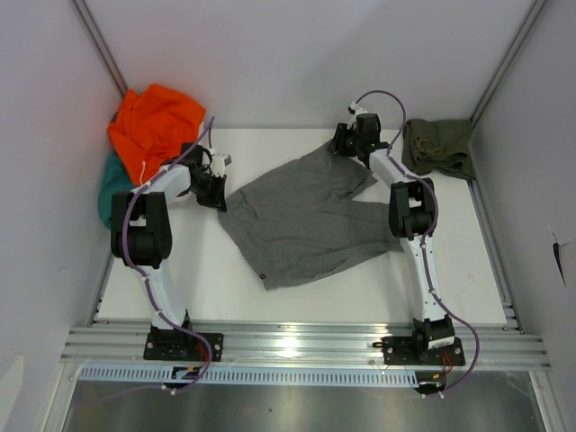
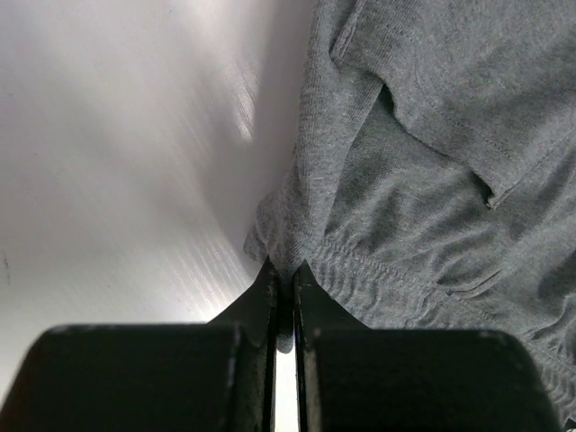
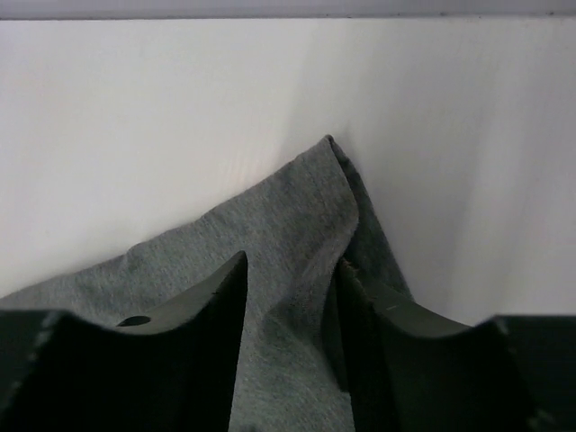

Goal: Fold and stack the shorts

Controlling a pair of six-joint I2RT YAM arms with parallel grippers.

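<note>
The grey shorts (image 1: 301,216) lie spread out on the middle of the white table (image 1: 216,288). My left gripper (image 1: 220,200) is at their left edge, shut on the gathered waistband; the left wrist view shows the cloth (image 2: 423,180) pinched between the closed jaws (image 2: 283,270). My right gripper (image 1: 344,144) is at the far corner of the shorts. In the right wrist view its jaws (image 3: 292,261) stand apart with the grey corner (image 3: 297,193) lying between them. The olive green shorts (image 1: 438,147) lie folded at the far right corner.
An orange garment (image 1: 155,121) is heaped at the far left corner, with a teal garment (image 1: 110,184) beside it against the left wall. White walls enclose the table on three sides. A metal rail (image 1: 297,342) runs along the near edge.
</note>
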